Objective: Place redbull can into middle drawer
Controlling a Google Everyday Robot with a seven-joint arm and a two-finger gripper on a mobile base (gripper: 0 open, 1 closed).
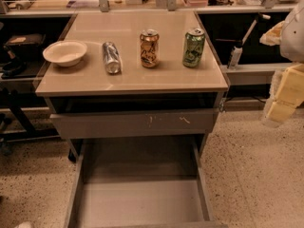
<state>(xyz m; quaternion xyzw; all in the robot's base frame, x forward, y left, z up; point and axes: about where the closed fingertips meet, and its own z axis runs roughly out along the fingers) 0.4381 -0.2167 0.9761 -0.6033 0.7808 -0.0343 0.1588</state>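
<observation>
The redbull can (111, 57), slim and silver-grey, lies on its side on the tabletop (128, 80), between a bowl and an orange-gold can. The middle drawer (142, 201) is pulled wide open below the table, and its flat grey-beige floor is bare. My gripper (281, 104) shows as pale yellow blocks at the right edge of the camera view, off the table's right side above table-top height. It is far from the can and holds nothing that I can see.
A white bowl (65, 52) sits at the table's left. An orange-gold can (149, 48) and a green can (194, 47) stand upright to the right of the redbull can. The drawer front with white scratches (135, 122) juts out slightly above the open drawer. Cluttered benches stand behind and beside the table.
</observation>
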